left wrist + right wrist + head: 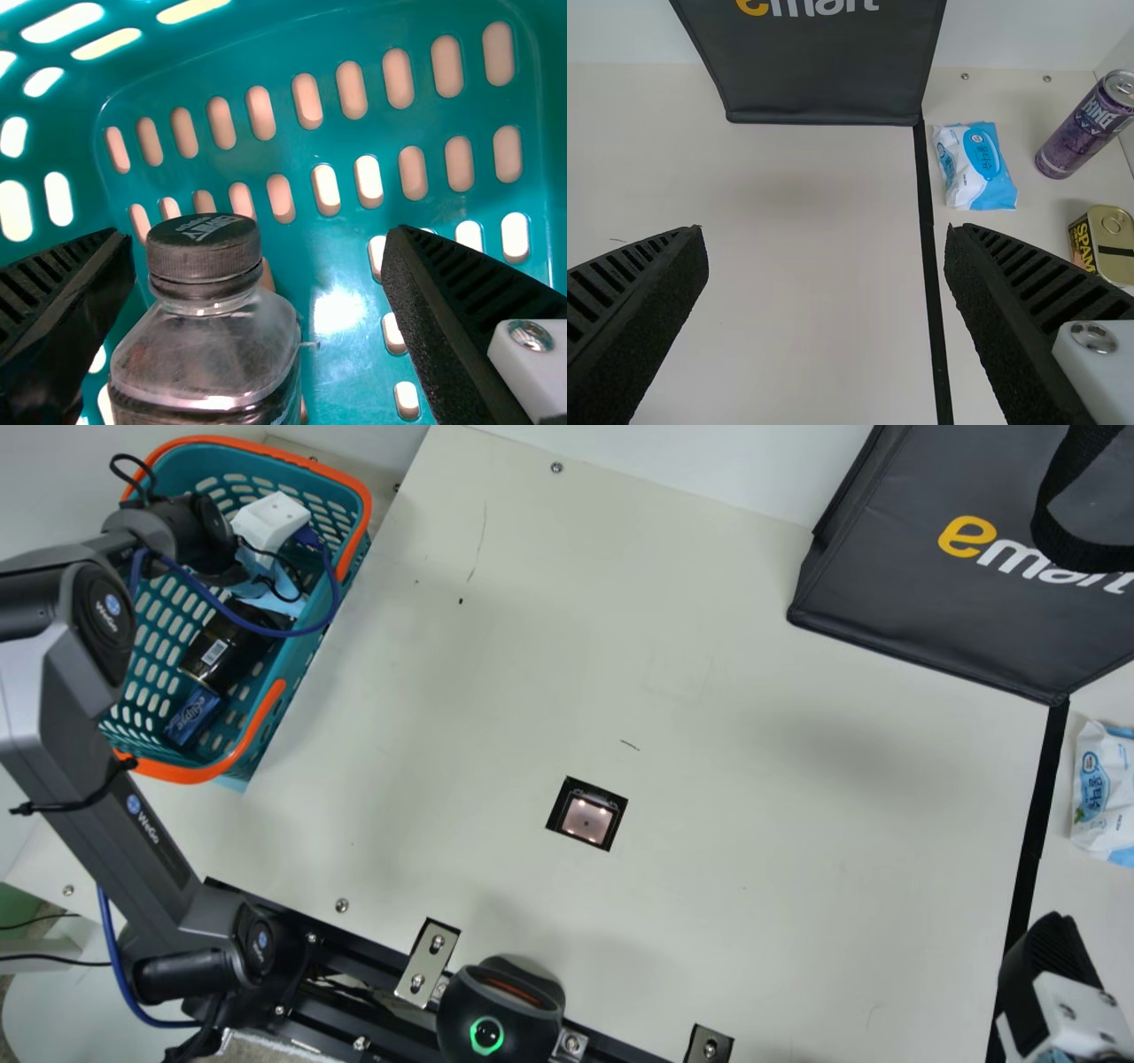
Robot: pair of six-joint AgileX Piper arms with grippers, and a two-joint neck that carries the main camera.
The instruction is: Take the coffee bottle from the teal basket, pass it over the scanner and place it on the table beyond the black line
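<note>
1. The left gripper (259, 235) is wide open inside the basket (183, 773) at the far left of the bench (709, 646); it has hold of nothing.
2. The coffee bottle (208, 354) is in the basket, its black cap (204, 248) showing between the spread fingers, closer to one than to the other. In the main view it looks tilted, with a blue box (193, 713) by its near end.
3. The step in hand seems to be the grasp. First shift the gripper sideways until the bottle sits midway; closing off-centre would likely shove or roll it.
4. Then go deeper, so the ribbed pads meet the body below the shoulder. The cap alone gives a small, slippery hold, and the bottle could swing.
5. Match the fingers to the bottle's lean, close evenly, and let the grip settle before lifting.
6. Lift clear of the rim before travelling right, taking care not to drag the box along.
7. Over the scanner (586, 819), the pale label (213, 653) on the bottle's side should face down, so keep the fingers off it.
8. The right gripper (824, 232) is wide open and empty, above the bench by the black line (930, 266). The bottle's place is right of that line, apart from the wipes (979, 168); a handover may be needed.
</note>
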